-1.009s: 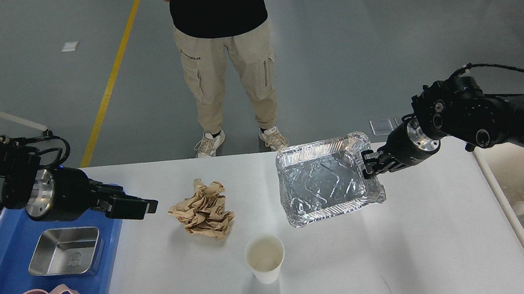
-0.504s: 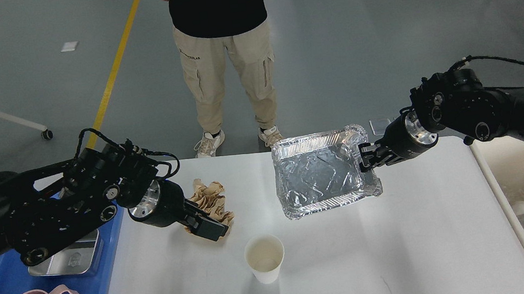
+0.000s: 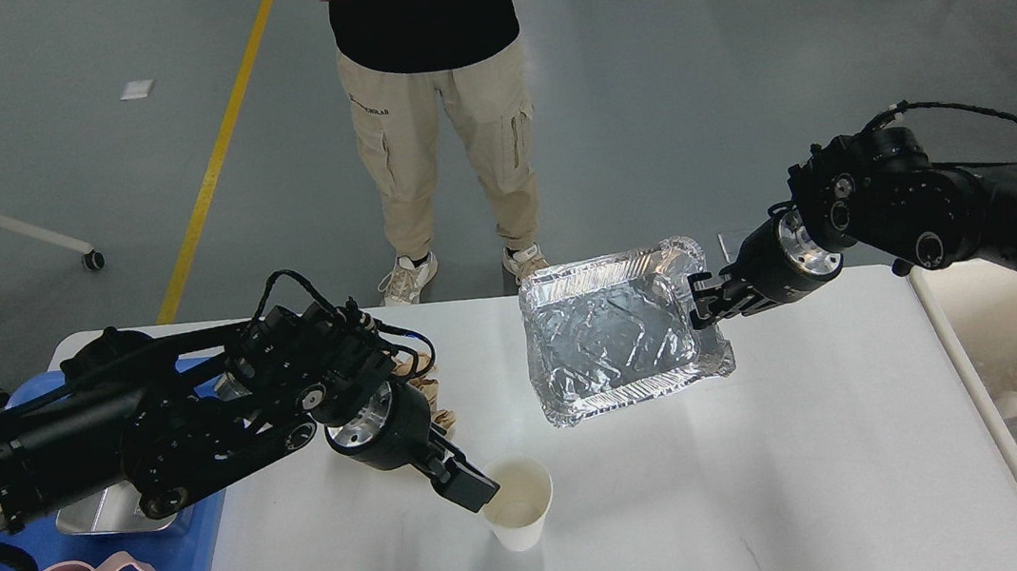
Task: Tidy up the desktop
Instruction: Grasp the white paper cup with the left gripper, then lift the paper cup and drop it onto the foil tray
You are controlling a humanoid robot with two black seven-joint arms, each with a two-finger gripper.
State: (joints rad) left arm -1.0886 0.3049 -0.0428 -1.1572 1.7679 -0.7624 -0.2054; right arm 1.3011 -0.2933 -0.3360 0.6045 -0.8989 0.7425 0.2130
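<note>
L gripper [image 3: 466, 484], state can't tell, sits at the paper cup's [image 3: 516, 503] left rim on worktop [image 3: 780, 484]; R gripper [image 3: 700, 302] clamps foil tray [image 3: 615, 336].

Both arms [image 3: 106, 446] matte black, with silver wrist rings; looped black cables; round screwed joints.

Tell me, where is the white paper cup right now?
In the head view, the white paper cup stands near the front middle of the desktop, with the left gripper at its left rim.
</note>
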